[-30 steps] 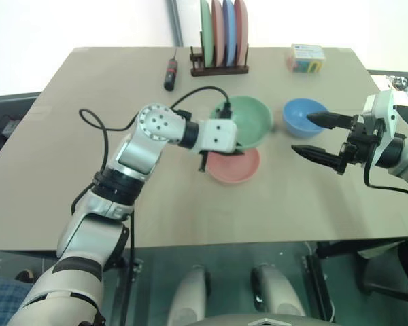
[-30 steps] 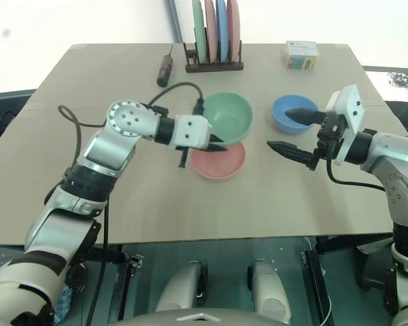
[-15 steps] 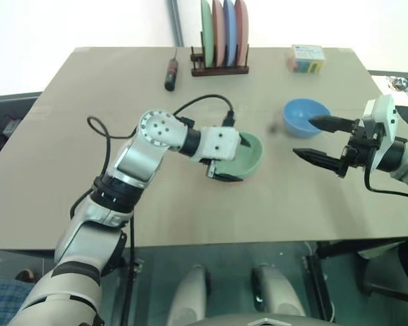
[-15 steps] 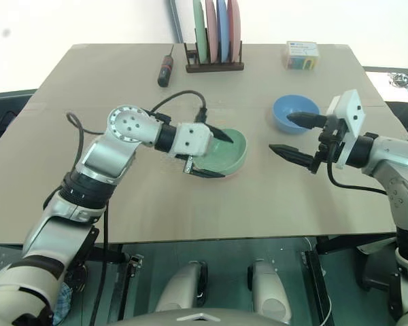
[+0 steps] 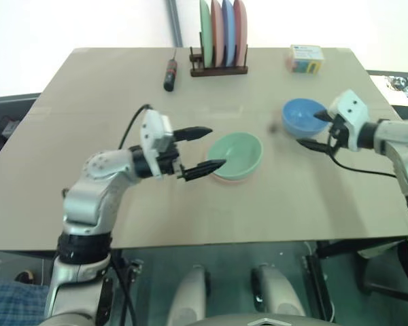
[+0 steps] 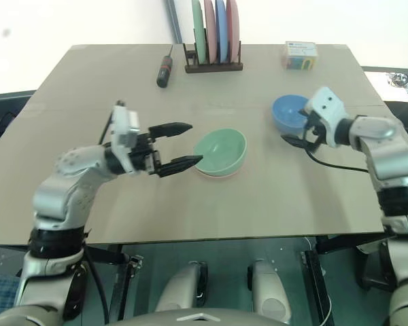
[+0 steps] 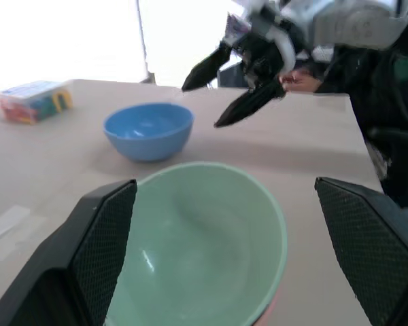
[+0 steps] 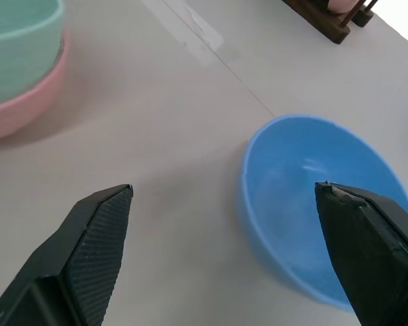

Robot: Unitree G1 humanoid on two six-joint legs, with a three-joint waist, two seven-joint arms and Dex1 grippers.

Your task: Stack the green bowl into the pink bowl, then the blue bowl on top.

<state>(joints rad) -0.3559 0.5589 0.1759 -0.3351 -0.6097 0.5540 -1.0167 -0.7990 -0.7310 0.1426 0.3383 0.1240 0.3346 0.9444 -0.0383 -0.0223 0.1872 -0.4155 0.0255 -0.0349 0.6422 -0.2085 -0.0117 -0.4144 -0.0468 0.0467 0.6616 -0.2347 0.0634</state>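
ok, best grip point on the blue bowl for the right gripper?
Pinch the rim of the blue bowl on its near left side, one finger inside the wall, one outside. It sits upright and empty, apart from the other bowls, and the open right gripper is at that edge.

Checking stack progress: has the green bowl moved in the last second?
Yes. The green bowl dropped away from the plate rack into the pink bowl.

Pink bowl (image 8: 17,112) almost wholly covered by the green bowl (image 5: 236,155) nested in it; only a thin strip of pink rim shows below the green. Green bowl cut by the frame edge in the right wrist view. Printing on the small box (image 5: 307,58) at the table's far edge too small to read.
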